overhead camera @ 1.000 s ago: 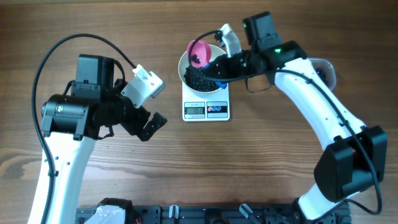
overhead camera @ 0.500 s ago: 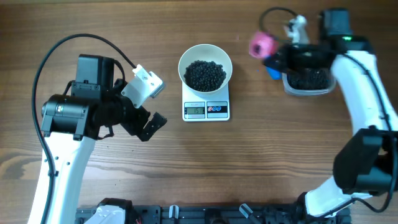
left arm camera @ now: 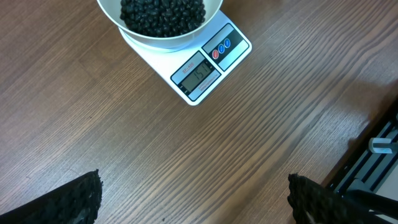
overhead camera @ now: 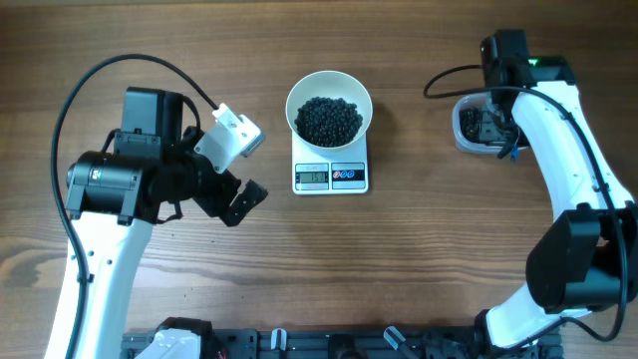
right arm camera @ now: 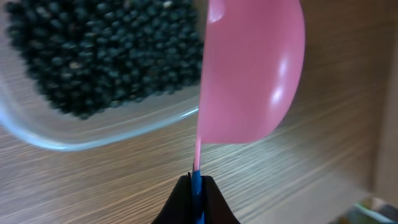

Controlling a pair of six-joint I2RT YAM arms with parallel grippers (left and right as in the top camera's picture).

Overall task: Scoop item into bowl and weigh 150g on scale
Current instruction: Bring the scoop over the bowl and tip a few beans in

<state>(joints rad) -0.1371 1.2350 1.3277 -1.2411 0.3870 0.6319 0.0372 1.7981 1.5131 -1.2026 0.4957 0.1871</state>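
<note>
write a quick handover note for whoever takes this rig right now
Left gripper: open, empty, off to the side of the scale.
Right gripper: shut on the scoop handle, at the tub edge.
Bowl sits on the scale with beads in it; more beads are in the tub.
Done: beads in the bowl; display looks like 151, hard to read.
Left: add more beads if any are still needed (can't tell), confirm the reading, then put the scoop down.

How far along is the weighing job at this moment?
Done: the white bowl sits on the scale, holding black beads. In hand: the right gripper is shut on the pink scoop beside the clear tub; the left gripper idles open. Left: confirming the display, which looks like 151; whether more beads are to be added first, I cannot tell.
</note>
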